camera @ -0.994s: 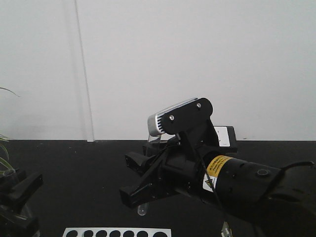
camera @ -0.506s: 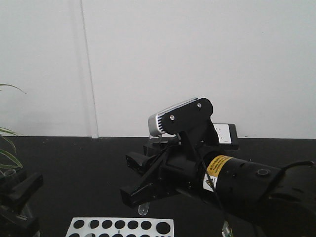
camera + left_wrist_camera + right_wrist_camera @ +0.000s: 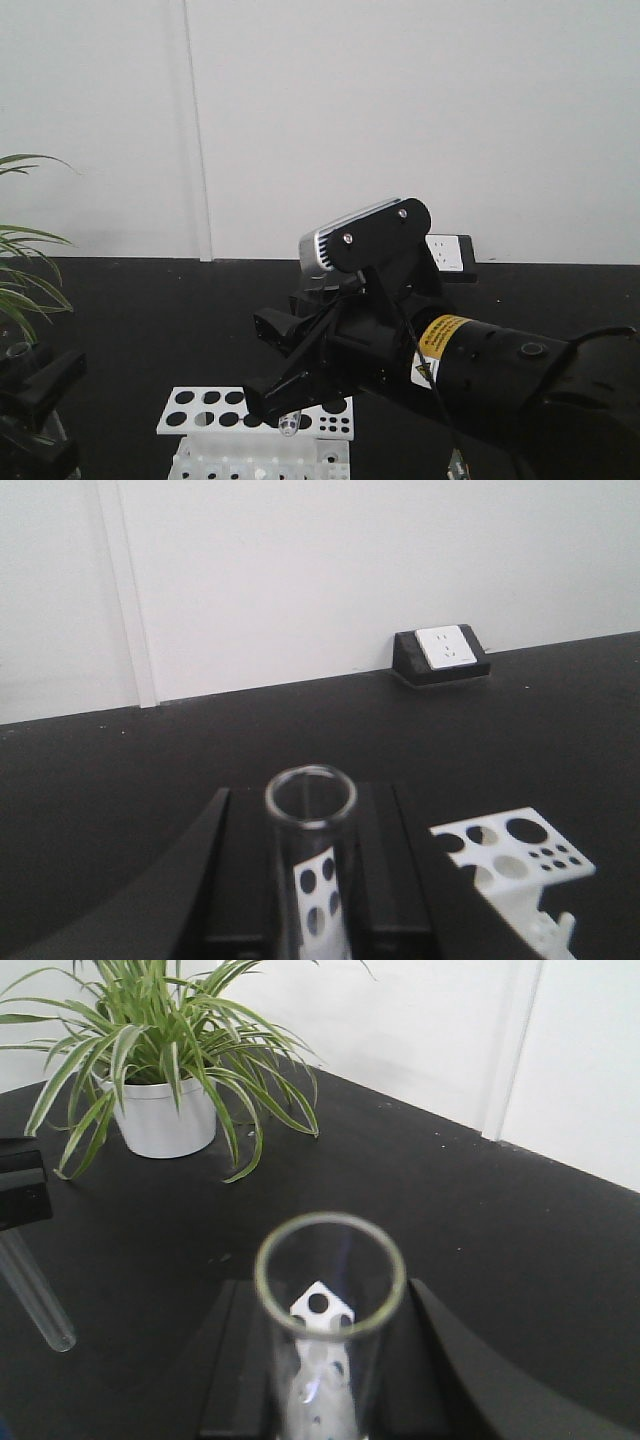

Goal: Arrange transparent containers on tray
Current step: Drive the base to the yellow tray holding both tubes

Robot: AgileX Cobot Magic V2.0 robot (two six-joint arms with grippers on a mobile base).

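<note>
Left hand (image 3: 305, 920) is clamped on a glass test tube (image 3: 311, 820), open mouth facing the wrist camera. The white hole rack (image 3: 512, 852) sits off to its right on the black table (image 3: 150, 760). Right hand (image 3: 268, 362) grips a second test tube (image 3: 329, 1335), its rounded tip in front of that rack. A potted plant (image 3: 160, 1050) stands beyond.

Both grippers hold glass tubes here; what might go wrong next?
The right gripper holds a test tube whose tip is in front of the white rack, so reaching forward might clip it. The left gripper holds a second tube close by; crossing paths may knock glass together.
</note>
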